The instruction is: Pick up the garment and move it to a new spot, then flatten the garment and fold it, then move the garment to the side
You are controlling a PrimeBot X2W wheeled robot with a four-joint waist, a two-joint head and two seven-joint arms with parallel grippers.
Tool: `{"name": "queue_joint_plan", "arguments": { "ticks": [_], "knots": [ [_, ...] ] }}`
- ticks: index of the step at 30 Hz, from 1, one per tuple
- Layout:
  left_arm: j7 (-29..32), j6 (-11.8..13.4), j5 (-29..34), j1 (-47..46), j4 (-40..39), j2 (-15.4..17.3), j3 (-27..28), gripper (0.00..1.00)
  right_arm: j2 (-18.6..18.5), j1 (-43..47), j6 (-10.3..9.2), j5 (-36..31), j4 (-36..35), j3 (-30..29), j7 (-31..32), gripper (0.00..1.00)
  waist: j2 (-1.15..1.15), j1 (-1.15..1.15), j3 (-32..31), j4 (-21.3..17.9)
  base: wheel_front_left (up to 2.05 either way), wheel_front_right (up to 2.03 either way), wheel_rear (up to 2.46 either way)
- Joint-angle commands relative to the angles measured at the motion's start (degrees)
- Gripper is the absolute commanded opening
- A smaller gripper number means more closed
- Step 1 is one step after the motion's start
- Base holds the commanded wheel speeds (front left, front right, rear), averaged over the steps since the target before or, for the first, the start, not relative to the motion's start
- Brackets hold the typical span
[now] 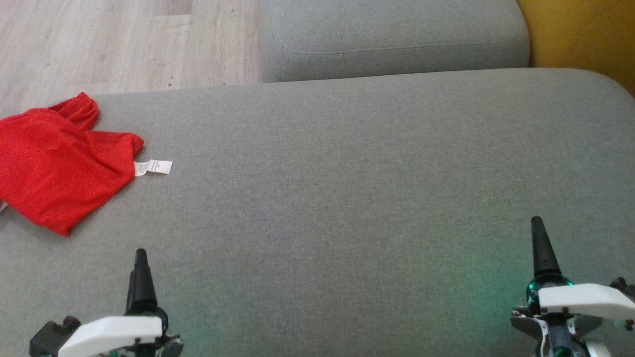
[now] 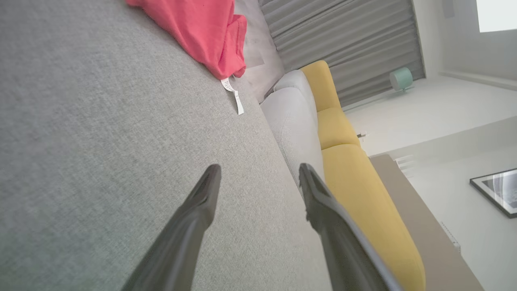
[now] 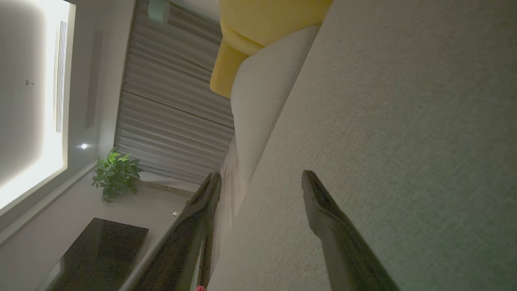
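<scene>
Two pairs of jaws stand spread wide above a broad grey seat cushion (image 1: 347, 198), and neither grips or touches anything. The left jaws are at the lower left of the head view, with their dark left fingers (image 1: 142, 280) pointing up the picture. The right jaws are at the lower right, with the right fingers (image 1: 543, 248) pointing the same way. In each wrist view the two fingers are well apart, with bare cushion fabric visible between them.

The red garment (image 1: 54, 158) lies crumpled at the cushion's left edge and runs partly off the left side of the head view. It is well apart from both pairs of jaws, though nearer the left pair. A white care label (image 1: 153, 167) sticks out from its right side and lies flat on the fabric.

Beyond the cushion is a second grey cushion (image 1: 392, 34), with a pale wooden floor (image 1: 124, 44) to its left and yellow upholstery (image 1: 585, 34) to its right. The left wrist view also shows a grey pleated curtain (image 2: 343, 44) and a framed picture (image 2: 494, 192). The right wrist view shows a green potted plant (image 3: 115, 173) and a dark wall screen.
</scene>
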Motion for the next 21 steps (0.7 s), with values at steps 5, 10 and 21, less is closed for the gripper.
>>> {"name": "queue_joint_plan", "arguments": {
  "ticks": [5, 10, 21],
  "knots": [
    [-1.51, -0.38, 7.11, -0.75, -3.04, 0.24, -0.78, 1.0, -0.29, -1.14, 0.08, -7.05, -2.92, 2.26, -1.54, 1.0, 0.0, 0.0, -0.01, 0.1, 0.0, 0.0, 0.0],
    [-2.19, -0.47, 11.3, -0.27, -3.44, 0.32, -1.3, 1.0, -0.31, -0.98, 0.09, -11.22, -2.83, 3.39, -2.21, 1.0, 0.0, -0.01, -0.04, 0.14, 0.0, 0.0, 0.0],
    [-4.07, -0.2, 20.21, 0.99, -2.91, 0.68, -2.16, 1.0, -0.36, -0.59, 0.11, -20.31, -2.42, 5.01, -4.07, 1.0, 0.0, -0.01, -0.25, 0.26, 0.0, 0.0, 0.0]
  ]
}}
